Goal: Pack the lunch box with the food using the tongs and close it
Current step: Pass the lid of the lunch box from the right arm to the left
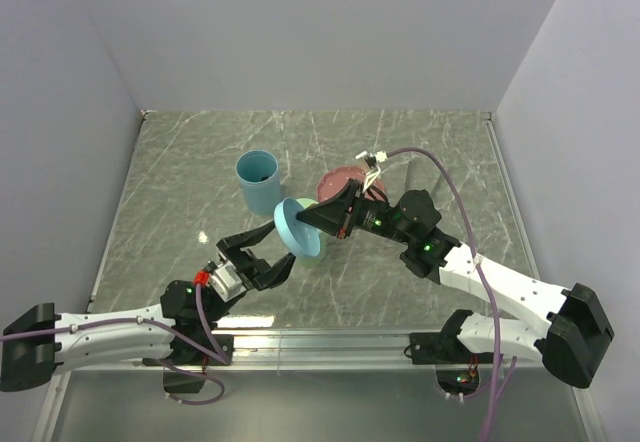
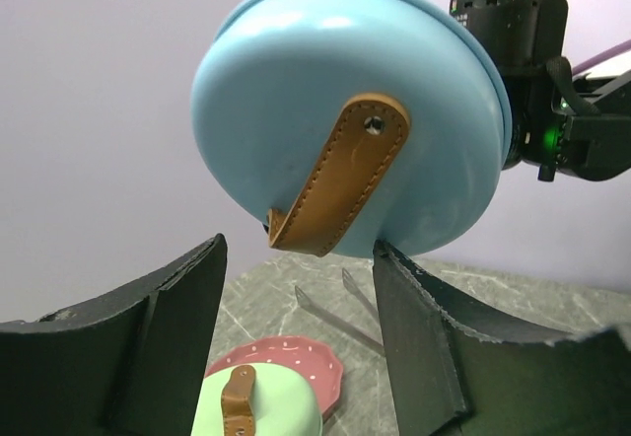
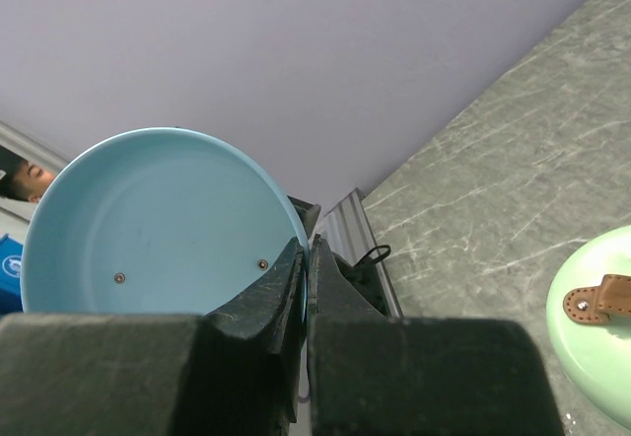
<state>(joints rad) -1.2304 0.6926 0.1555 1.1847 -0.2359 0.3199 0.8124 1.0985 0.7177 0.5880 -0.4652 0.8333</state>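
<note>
The lunch box (image 1: 257, 180), a blue cylinder, stood open at the middle of the table (image 1: 180, 202), and its blue lid (image 2: 345, 110) hung in the air near it, tilted on edge. The right gripper (image 3: 307, 258) was shut tight on the lid's rim. The left gripper (image 2: 298, 247) was spread wide just below the lid's brown strap (image 2: 340, 175) and held nothing. The tongs (image 2: 340, 316) lay flat on the table beside the pink plate (image 2: 315, 362), which a green lid (image 2: 258, 411) partly hid. No food could be made out in any view. The step looked like a handover of the lid, or setting it aside. Next, the left gripper would need to close squarely on the lid before the right one let go.
</note>
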